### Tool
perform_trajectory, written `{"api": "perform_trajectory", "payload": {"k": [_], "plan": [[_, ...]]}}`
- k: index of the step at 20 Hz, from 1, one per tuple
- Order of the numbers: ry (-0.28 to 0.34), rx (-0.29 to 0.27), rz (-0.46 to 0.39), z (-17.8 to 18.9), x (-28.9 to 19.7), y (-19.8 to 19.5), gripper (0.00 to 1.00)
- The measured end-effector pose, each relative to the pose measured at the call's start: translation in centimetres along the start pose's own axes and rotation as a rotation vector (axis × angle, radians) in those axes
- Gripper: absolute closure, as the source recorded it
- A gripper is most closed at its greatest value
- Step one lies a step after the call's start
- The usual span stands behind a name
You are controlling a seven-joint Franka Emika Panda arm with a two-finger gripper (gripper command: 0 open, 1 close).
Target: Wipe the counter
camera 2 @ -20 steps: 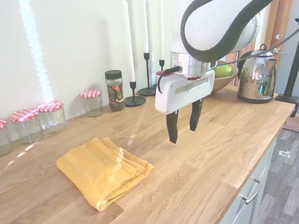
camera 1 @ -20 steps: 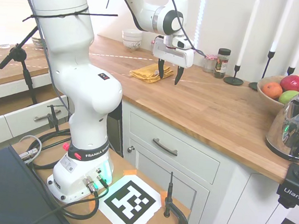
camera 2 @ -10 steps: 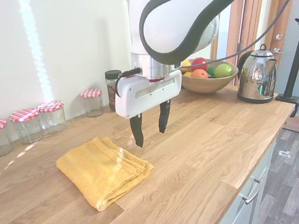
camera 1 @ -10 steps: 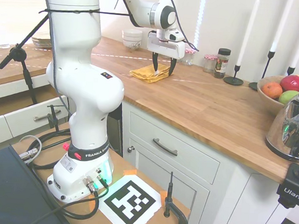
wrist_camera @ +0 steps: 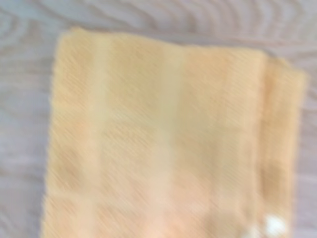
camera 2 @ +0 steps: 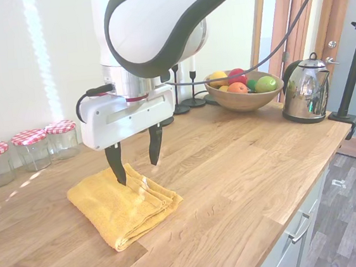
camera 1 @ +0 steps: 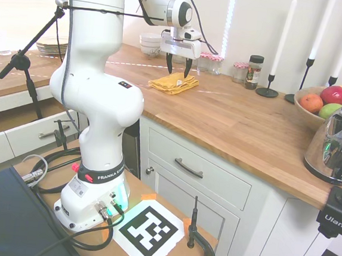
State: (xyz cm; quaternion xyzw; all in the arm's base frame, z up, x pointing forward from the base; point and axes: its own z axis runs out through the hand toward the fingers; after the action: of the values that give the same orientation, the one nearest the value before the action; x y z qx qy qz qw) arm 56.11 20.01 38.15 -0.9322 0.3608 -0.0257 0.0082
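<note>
— Pincer? — White two-finger gripper [camera 2: 136, 163], black fingers apart, above folded yellow terry cloth [camera 2: 123, 203].
— Counter? — Long brown butcher-block wooden counter [camera 2: 251, 164] under cloth; chrome kettle [camera 2: 304, 89] toward 3 o'clock.

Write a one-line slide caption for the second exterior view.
Open gripper poised above a folded yellow cloth on the wooden counter.

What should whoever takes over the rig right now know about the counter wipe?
Pincer: open, empty, poised just above the folded yellow cloth; contact can't be confirmed.
Cloth lies flat on the counter, near the checked-lid jars.
Done: approach to the cloth.
Left: lower, close on the cloth, wipe the wood.
</note>
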Motion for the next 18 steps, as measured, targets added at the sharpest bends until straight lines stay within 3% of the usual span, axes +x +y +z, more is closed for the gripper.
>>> {"api": "perform_trajectory", "payload": {"k": [6,13,14,18], "plan": [[-0.004,-0.009,0.010,1.8,-1.1,-3.4,0.00],[-0.020,-0.040,0.053,4.9,0.3,-4.4,0.00],[-0.020,-0.041,0.054,4.9,0.4,-4.4,1.00],[-0.023,-0.038,0.060,5.0,0.5,-4.3,1.00]]}}
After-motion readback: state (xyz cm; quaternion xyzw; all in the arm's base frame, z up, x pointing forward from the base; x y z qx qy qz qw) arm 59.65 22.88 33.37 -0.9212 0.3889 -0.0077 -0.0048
